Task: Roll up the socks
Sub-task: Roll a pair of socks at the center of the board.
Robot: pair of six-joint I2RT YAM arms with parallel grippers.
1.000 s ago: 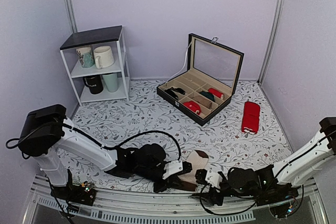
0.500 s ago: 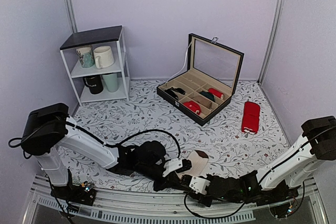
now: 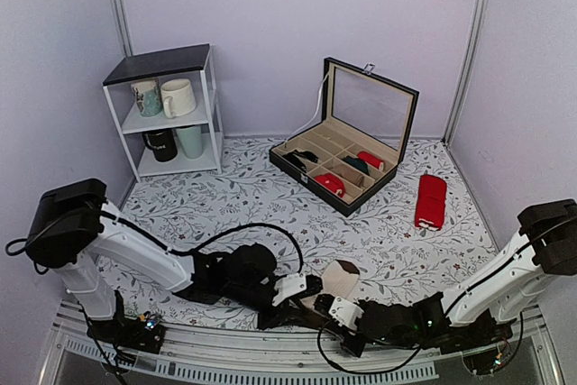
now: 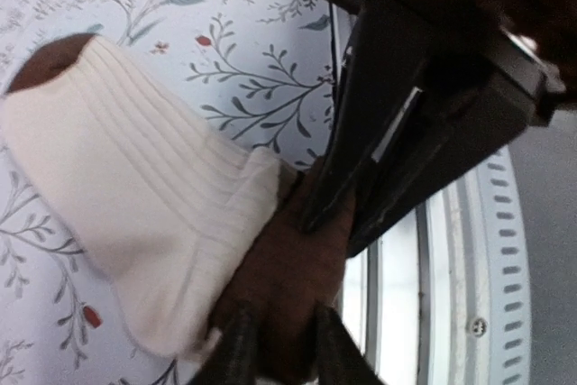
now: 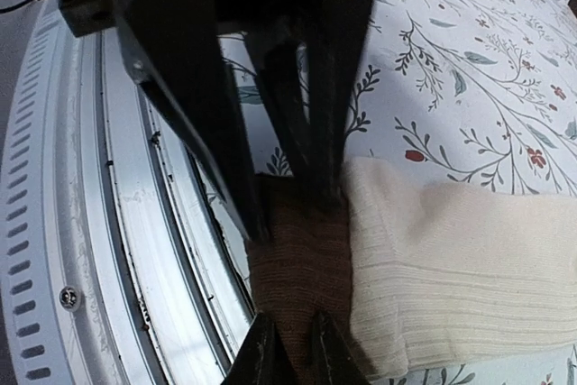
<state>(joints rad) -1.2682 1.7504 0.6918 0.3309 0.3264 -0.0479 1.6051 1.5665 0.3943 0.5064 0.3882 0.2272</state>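
- The socks (image 3: 340, 274) lie at the near edge of the table (image 3: 252, 196), just beside the metal rail (image 5: 90, 223) and btw. the two wrists. The dark brown end is toward the rail and the cream band is on the far side.
- Left gripper (image 4: 329, 223): jaws part open and opening at the brown end, w/ cloth bunched at the tips.
- Right gripper (image 5: 290, 214): jaws narrow, tips down on the same brown band w/ fabric caught btw. them.
- Each wrist cam shows its own gripper's fingertips at the bottom of frame, on the brown cloth, and the other gripper at the top. So we read the two as facing each other across that end.
- Why placed this way, in our judgement: a roll starts at one end. Two grippers on that end should keep it even as it turns over onto the cream band.
- Pose: the left arm (image 3: 144, 250) runs low from its base across the front, wrist almost on the table. The right arm (image 3: 496, 281) mirrors it, w/ elbow out and forearm low along the rail. Both sets of fingers slant down.
- The cream part lies flat in the wrist views, so we see no turn made yet.
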